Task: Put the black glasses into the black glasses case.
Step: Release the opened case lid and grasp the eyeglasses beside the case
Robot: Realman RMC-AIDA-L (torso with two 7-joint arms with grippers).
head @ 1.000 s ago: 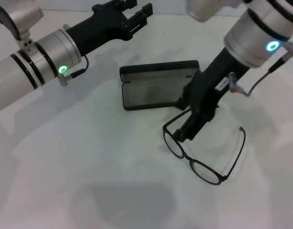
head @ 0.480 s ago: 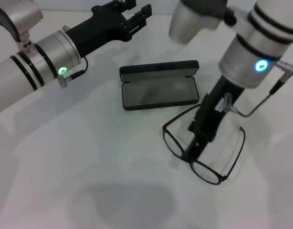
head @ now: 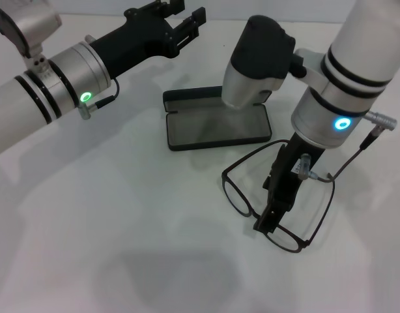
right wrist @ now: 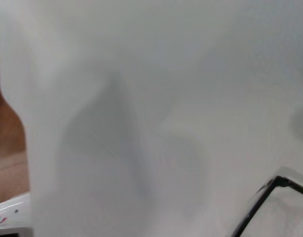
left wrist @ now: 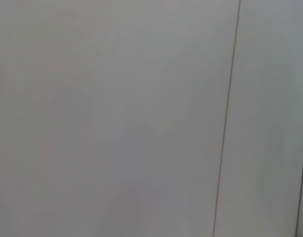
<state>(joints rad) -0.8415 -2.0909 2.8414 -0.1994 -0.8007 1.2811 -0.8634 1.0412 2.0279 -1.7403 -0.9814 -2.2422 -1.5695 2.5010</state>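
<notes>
Now right gripper (head: pixel 265 223) fingers at black glasses (head: pixel 242 203) bridge.

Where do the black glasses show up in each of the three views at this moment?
Head view: the black glasses lie open on the white table, near side of the black glasses case, with the right gripper down at their bridge.
Left wrist view: not in it.
Right wrist view: only a frame corner at the picture's edge.
Shared landmark: the white table.

Matt black glasses case (head: pixel 216 124) with grey lining; thin glossy-framed black glasses (head: pixel 242 202) on smooth white table (head: pixel 122 228).
</notes>
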